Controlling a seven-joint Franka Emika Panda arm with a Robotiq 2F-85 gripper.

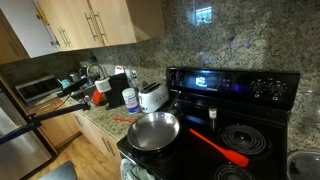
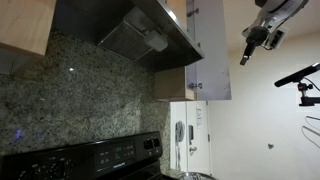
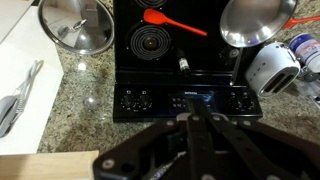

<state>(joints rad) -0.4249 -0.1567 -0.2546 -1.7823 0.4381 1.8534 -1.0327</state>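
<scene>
My gripper [image 3: 193, 114] is shut with nothing between its fingers. It hangs high above the black stove's control panel [image 3: 186, 100]. In an exterior view the gripper [image 2: 243, 58] shows up near the ceiling, pointing down, to the right of the range hood [image 2: 140, 35]. On the cooktop below lie a red spatula [image 3: 172, 20] and a small dark object [image 3: 184, 64] beside a coil burner [image 3: 154, 42]. A silver pan [image 3: 255, 20] sits on another burner. In an exterior view the pan [image 1: 153, 130] and spatula [image 1: 215, 146] rest on the stove [image 1: 230, 85].
A shiny pot lid [image 3: 75, 25] sits at the stove's other side. A white toaster [image 3: 270, 70] and jars [image 3: 305, 50] stand on the granite counter [image 3: 70, 105]. A corded phone is on a white surface. Wooden cabinets [image 1: 85, 25] hang above the counter.
</scene>
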